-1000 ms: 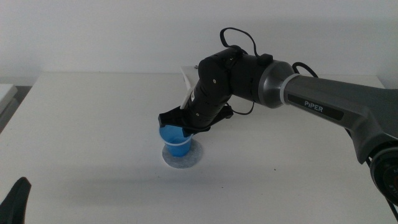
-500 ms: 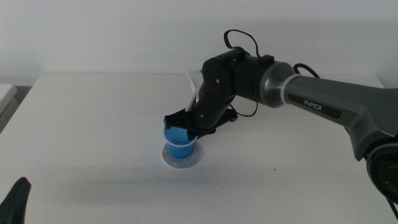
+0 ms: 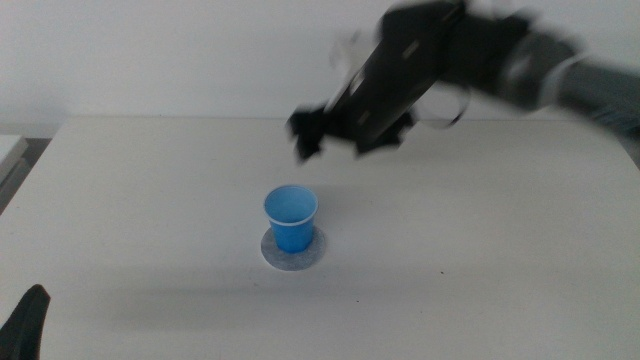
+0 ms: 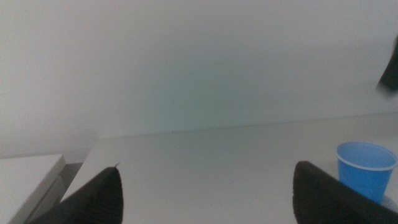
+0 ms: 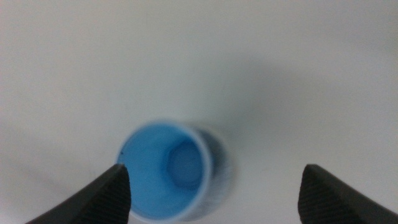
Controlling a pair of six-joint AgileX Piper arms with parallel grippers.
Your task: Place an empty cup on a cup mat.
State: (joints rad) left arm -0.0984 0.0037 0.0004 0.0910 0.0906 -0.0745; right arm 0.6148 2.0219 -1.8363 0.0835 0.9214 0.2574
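The blue cup stands upright and empty on the round grey cup mat near the middle of the white table. My right gripper is blurred, up in the air behind and above the cup, clear of it. In the right wrist view its jaws are wide apart and empty, looking down on the cup and the mat's edge. My left gripper waits at the table's front left corner, open; its view shows the cup off to the side.
A pale wall rises behind the table. A white ledge shows at the far left edge.
My right gripper has let go of the cup and risen up and back, away from it. The cup stays standing on the mat. The left arm has not moved.
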